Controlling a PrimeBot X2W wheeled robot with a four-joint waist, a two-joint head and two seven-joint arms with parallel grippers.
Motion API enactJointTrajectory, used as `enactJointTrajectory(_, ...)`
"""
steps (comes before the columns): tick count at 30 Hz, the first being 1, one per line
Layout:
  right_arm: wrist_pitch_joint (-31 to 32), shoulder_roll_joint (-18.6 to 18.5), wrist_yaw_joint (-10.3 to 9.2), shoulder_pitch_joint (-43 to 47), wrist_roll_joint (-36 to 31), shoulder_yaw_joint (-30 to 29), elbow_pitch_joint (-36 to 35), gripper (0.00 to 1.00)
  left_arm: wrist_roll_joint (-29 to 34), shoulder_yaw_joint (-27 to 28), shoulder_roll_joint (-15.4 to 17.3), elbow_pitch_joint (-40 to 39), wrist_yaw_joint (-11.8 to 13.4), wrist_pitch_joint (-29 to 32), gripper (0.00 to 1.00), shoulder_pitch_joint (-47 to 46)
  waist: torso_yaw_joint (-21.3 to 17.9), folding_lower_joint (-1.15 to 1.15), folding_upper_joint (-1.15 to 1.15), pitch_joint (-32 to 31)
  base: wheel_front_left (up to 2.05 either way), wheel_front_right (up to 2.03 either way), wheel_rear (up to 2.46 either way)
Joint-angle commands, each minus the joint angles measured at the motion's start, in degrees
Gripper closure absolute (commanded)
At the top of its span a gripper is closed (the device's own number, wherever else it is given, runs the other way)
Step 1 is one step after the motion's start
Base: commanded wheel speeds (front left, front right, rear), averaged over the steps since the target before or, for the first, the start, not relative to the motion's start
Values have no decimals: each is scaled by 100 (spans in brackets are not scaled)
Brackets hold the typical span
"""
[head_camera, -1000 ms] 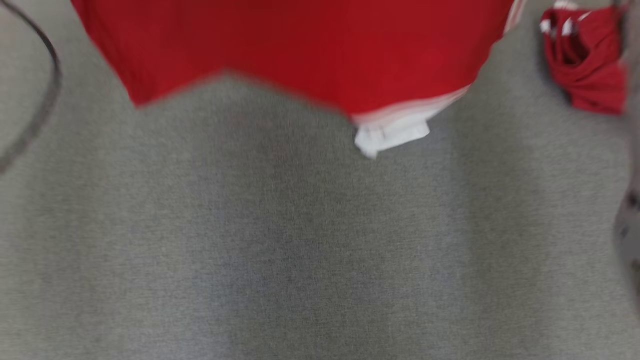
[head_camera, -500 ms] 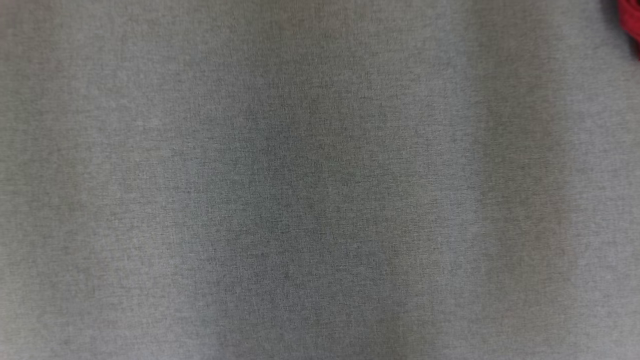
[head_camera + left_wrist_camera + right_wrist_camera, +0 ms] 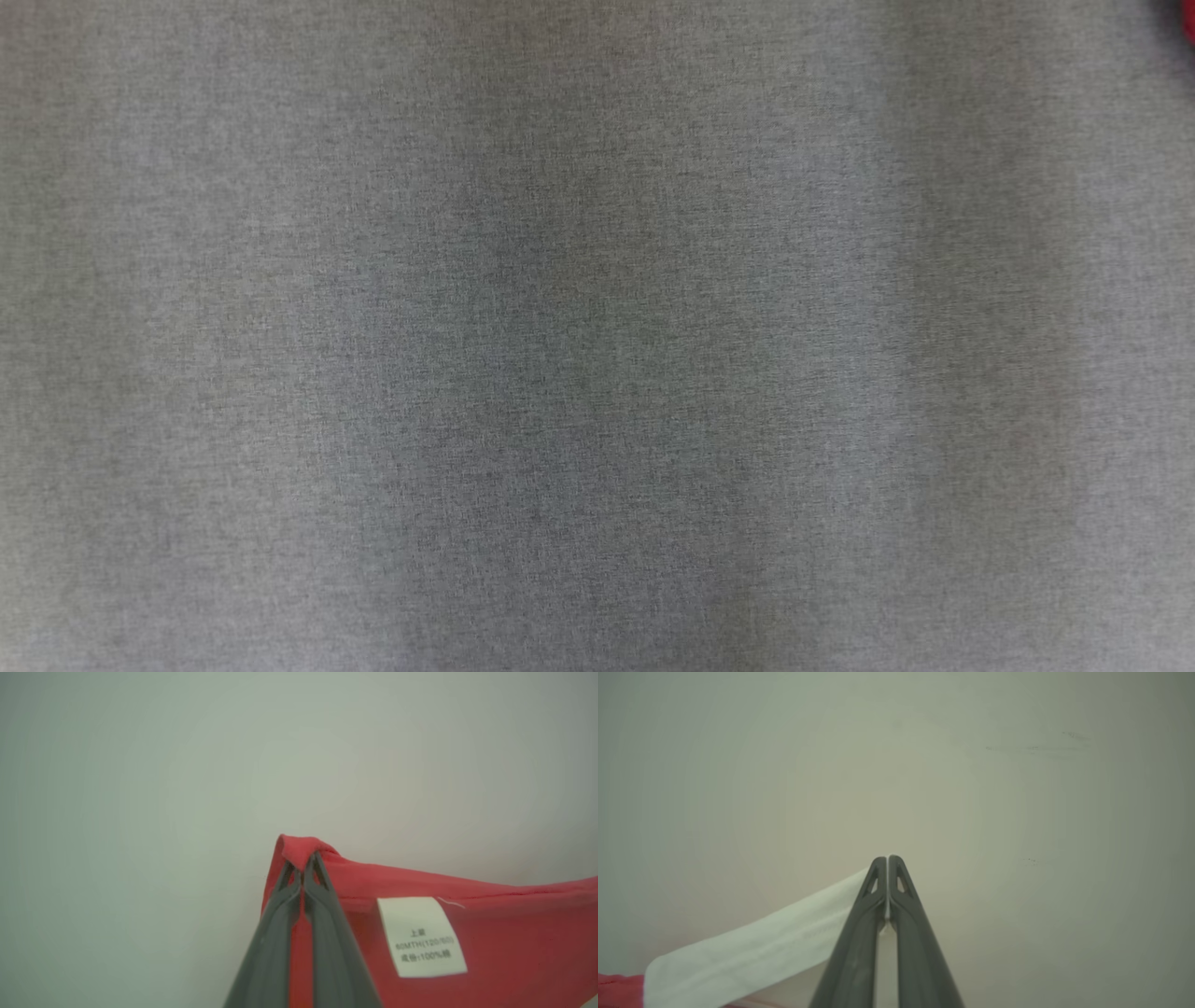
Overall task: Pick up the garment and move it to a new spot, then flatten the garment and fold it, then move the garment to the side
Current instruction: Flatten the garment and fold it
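grip, left side: the left end effector point(image 3: 304, 862) rises from the bottom edge of the left wrist view. its two dark fingers point(image 3: 327, 933) are pressed together, with a fold of red cloth pinched at the tips. a strip of red shows in the slit between them.
garment: the garment point(image 3: 504, 933) spreads from that pinch at the centre to the right edge of the frame and takes up the lower right. its upper edge is a stitched hem, drawn fairly taut and dipping a little on the way right.
care label: a white care label point(image 3: 423, 937) sits just under the hem, just right of the fingers and slightly tilted. its small grey print is too soft to read in full.
grip, right side: the right end effector point(image 3: 888, 859) rises from the bottom centre of the right wrist view. it is closed tip to tip, with a thin white edge of cloth caught in the seam between the fingers.
white band: the garment's white band point(image 3: 752, 947) runs from those fingers down to the lower left of the frame. there it meets a patch of red cloth at the bottom left corner.
backdrop: a pale backdrop point(image 3: 187, 765) lies behind both grips, plain and blurred. i cannot tell what it is.
head view: a grey surface point(image 3: 597, 336) with a fine woven texture has a softer, darker patch through the middle.
upper right corner of head view: a red sliver point(image 3: 1187, 21) shows, too little of it to tell what it is.
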Motion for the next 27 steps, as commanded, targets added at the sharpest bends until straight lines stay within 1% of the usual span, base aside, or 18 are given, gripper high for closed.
enactJointTrajectory(1,-43,43,-14,184,65,103,7,100,-43,-48,15,-22,5,-40,100,164,-16,0,-1,-30,0,0,0)
enactJointTrajectory(6,-224,-52,-14,869,606,521,-357,100,-388,-192,94,-330,6,-525,100,878,-27,0,-1,-296,0,0,0)
enactJointTrajectory(10,-232,-395,-14,1937,1148,974,-987,100,-776,-303,38,-820,5,-910,100,1892,69,0,-1,-625,0,0,0)
enactJointTrajectory(14,-248,-866,-14,3365,1797,1152,-2010,100,-1110,-343,74,-1370,5,-1258,100,3094,99,0,-1,-972,0,0,0)
enactJointTrajectory(16,-223,-1157,-14,4230,2098,1022,-2545,100,-1159,-333,121,-1712,33,-1423,100,3687,125,0,-1,-1139,0,0,0)
enactJointTrajectory(17,-205,-1270,-14,4665,2189,959,-2829,100,-1154,-322,171,-1896,88,-1496,100,4002,113,0,-1,-1213,0,0,0)
enactJointTrajectory(19,-169,-1417,-14,5572,2375,699,-3369,100,-1250,-230,194,-2342,228,-1594,100,4642,112,0,-1,-1345,0,0,0)
enactJointTrajectory(21,-65,-1561,-14,6486,2300,457,-3842,100,-1238,-165,270,-2815,426,-1658,100,5265,104,0,-1,-1452,0,0,0)
enactJointTrajectory(22,-17,-1553,-14,6934,2347,255,-4085,100,-1168,-172,323,-3077,552,-1676,100,5583,101,0,-1,-1490,0,0,0)
enactJointTrajectory(24,126,-1463,-14,7778,2297,-114,-4529,100,-1221,-60,328,-3541,774,-1709,100,6183,81,0,-1,-1556,0,0,0)
enactJointTrajectory(26,298,-1303,-14,8547,2190,-444,-4995,100,-1157,-1,400,-3961,1005,-1726,100,6770,50,0,-1,-1610,0,0,0)
enactJointTrajectory(27,386,-1204,-14,8917,2144,-655,-5218,100,-1176,41,374,-4161,1088,-1726,100,7042,51,0,-1,-1629,0,0,0)
